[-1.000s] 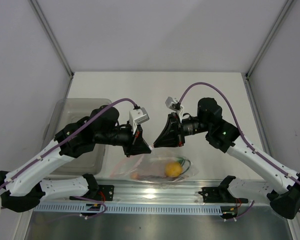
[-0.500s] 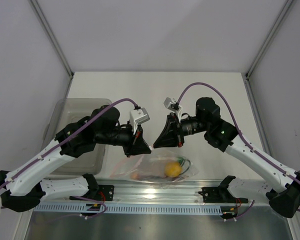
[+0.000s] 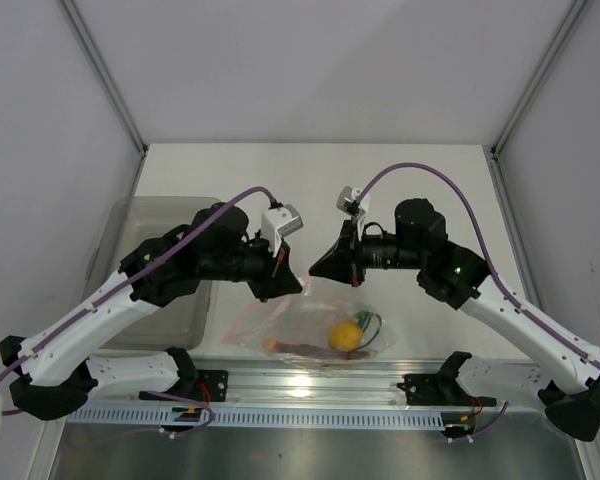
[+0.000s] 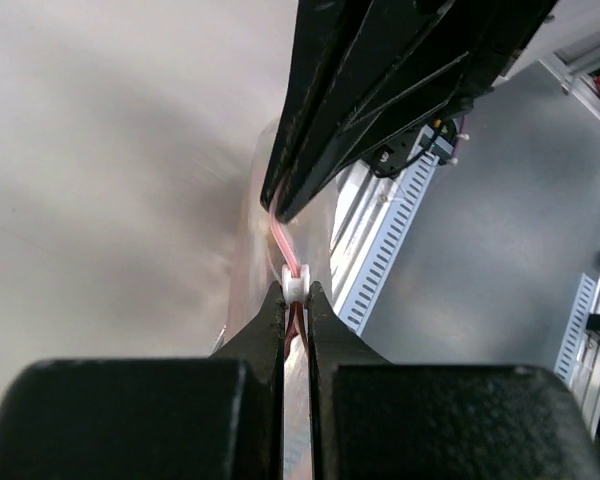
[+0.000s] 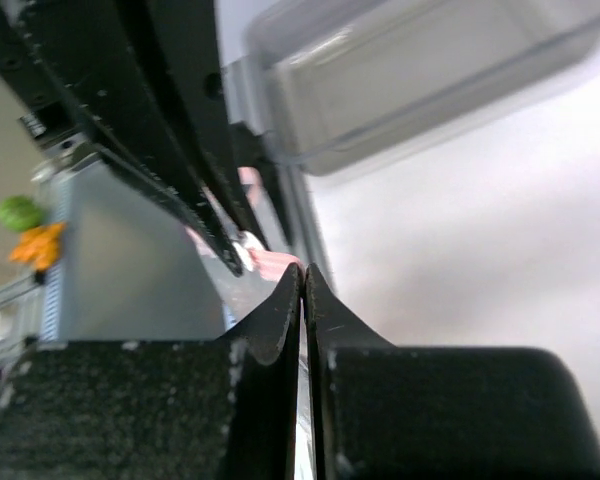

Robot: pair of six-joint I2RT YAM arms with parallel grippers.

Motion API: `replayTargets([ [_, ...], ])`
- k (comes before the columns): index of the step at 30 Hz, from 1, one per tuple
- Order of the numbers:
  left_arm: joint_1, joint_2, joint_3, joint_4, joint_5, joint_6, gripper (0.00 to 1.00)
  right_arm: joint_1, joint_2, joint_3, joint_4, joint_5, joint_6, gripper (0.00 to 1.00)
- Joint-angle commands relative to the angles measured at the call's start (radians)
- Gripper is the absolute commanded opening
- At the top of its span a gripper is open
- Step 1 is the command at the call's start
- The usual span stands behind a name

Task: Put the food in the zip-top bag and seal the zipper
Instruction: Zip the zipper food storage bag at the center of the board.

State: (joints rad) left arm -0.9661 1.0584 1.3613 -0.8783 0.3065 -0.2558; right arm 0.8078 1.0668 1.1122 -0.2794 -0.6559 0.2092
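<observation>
Left gripper and right gripper clamped shut on the zipper.
I judged drawing mine along it, zip-top bag taut, best; lemon sat inside at 5 o'clock.

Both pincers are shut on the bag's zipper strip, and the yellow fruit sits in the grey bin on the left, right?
No: the yellow fruit lies inside the zip-top bag, not the grey bin; the top external view shows it. The rest holds: left pincer and right pincer are both shut on the zipper.
</observation>
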Motion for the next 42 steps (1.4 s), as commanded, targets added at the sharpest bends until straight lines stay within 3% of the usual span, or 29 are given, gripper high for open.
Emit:
replayTargets([
  [1,0.004,-0.002,0.048,-0.034,0.011,-0.023,0.01,-0.015,-0.037,0.029,-0.033,0.327,-0.064,0.0],
  [19,0.036,-0.05,0.039,-0.126,-0.047,-0.053,0.01,-0.165,-0.077,-0.009,-0.104,0.559,-0.03,0.0],
  [30,0.038,-0.136,-0.036,-0.159,-0.102,-0.082,0.01,-0.226,-0.103,-0.054,-0.113,0.572,-0.01,0.0],
  [42,0.037,-0.219,-0.111,-0.217,-0.264,-0.126,0.01,-0.233,-0.094,-0.052,-0.11,0.572,0.001,0.0],
])
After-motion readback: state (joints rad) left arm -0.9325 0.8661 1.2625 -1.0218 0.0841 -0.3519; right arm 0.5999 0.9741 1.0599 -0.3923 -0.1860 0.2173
